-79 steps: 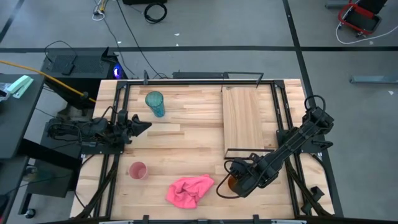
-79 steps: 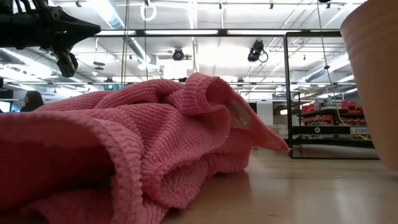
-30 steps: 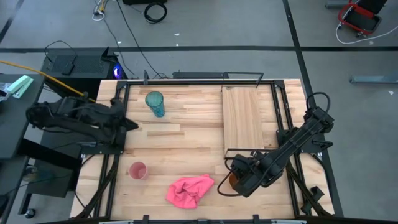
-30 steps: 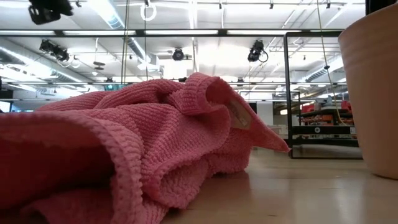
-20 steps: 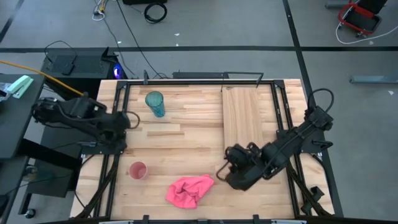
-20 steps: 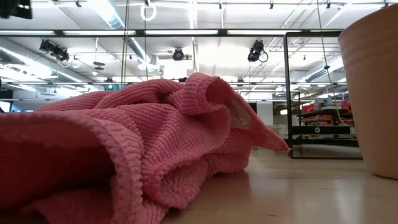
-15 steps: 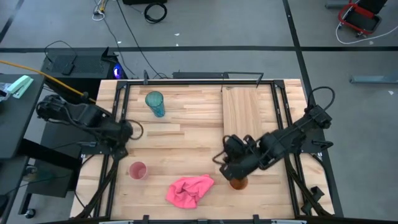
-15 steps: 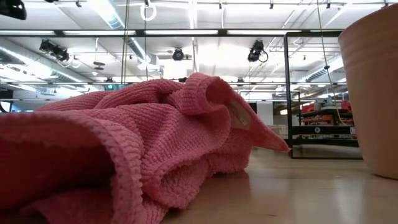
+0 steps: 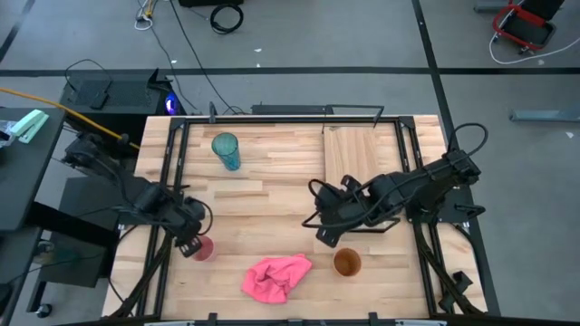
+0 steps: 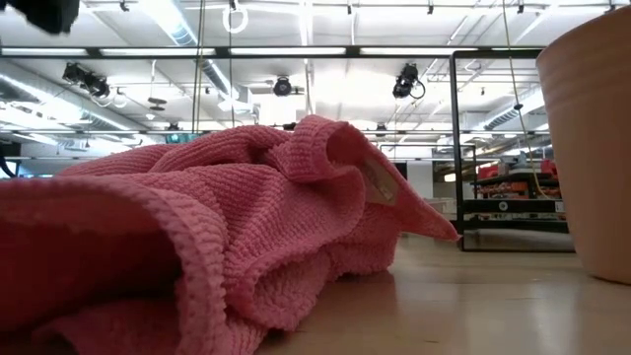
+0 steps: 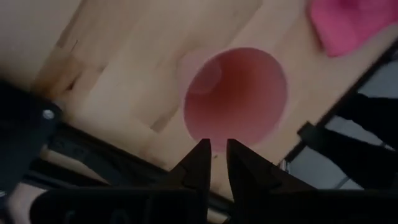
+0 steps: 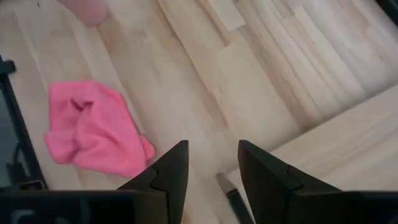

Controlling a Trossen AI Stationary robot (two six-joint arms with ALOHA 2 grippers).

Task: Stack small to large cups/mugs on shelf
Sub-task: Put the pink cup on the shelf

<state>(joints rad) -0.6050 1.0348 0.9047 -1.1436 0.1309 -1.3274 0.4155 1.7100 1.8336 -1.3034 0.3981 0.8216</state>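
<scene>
The orange cup is now seen standing free on the table, near the front edge and just beside the pink cloth. A moment ago it was covered by the right tool; the right tool has since been lifted away toward the middle of the table and is shown with its fingers partly open and nothing between them. So the orange cup was released on the table, not on the shelf, which lies well apart at the far right and carries no cup yet.

The left tool has been brought down from the far side to the small pink cup at the front left. In the left wrist view the fingers are seen narrow, almost together, at the rim of the pink cup, and nothing is held between them.

The teal cup stands alone near the far left.

It is judged that the stacking is hardly begun: all three cups are separate and none is on the shelf. A grasp of the pink cup appears to be prepared.
</scene>
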